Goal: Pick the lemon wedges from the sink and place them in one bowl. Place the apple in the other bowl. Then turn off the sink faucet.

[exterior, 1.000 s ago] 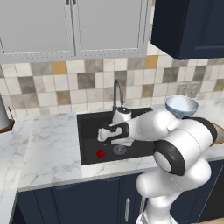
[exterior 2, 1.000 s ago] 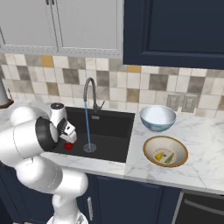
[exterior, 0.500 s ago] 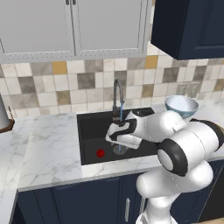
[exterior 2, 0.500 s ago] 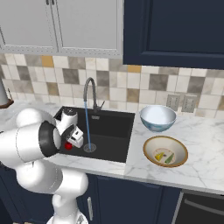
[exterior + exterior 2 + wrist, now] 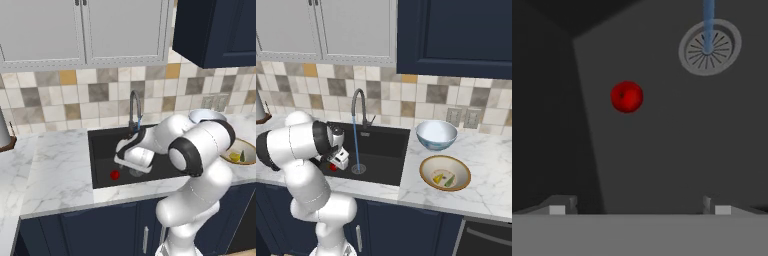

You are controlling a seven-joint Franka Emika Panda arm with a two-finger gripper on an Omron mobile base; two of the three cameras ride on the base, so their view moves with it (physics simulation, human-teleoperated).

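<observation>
**Inspector:** Where does the hand stand?

**Onlooker:** The gripper (image 5: 639,209) hangs low inside the sink (image 5: 100,150), above its dark floor, fingers spread wide and grasping nothing. In the left base view the hand sits just right of the apple (image 5: 115,175), clear of it.

**Inspector:** And the apple itself?

**Onlooker:** The apple lies on the sink floor near the left wall, apart from the round grey drain (image 5: 710,47). From the hand view it sits ahead of the finger tips, left of centre.

**Inspector:** Faucet?

**Onlooker:** The sink faucet (image 5: 359,102) is running; a thin blue stream (image 5: 356,145) falls straight onto the drain.

**Inspector:** The bowls?

**Onlooker:** Both stand on the marble counter (image 5: 491,165) right of the sink. The tan-rimmed bowl (image 5: 428,163) holds the lemon wedges (image 5: 444,179), one bright yellow, one darker, lying side by side. The pale blue bowl (image 5: 436,135) stands just behind it; its inside looks bare, though the angle is shallow.

**Inspector:** Any brands, labels, writing?

**Onlooker:** None that I can read.
</observation>
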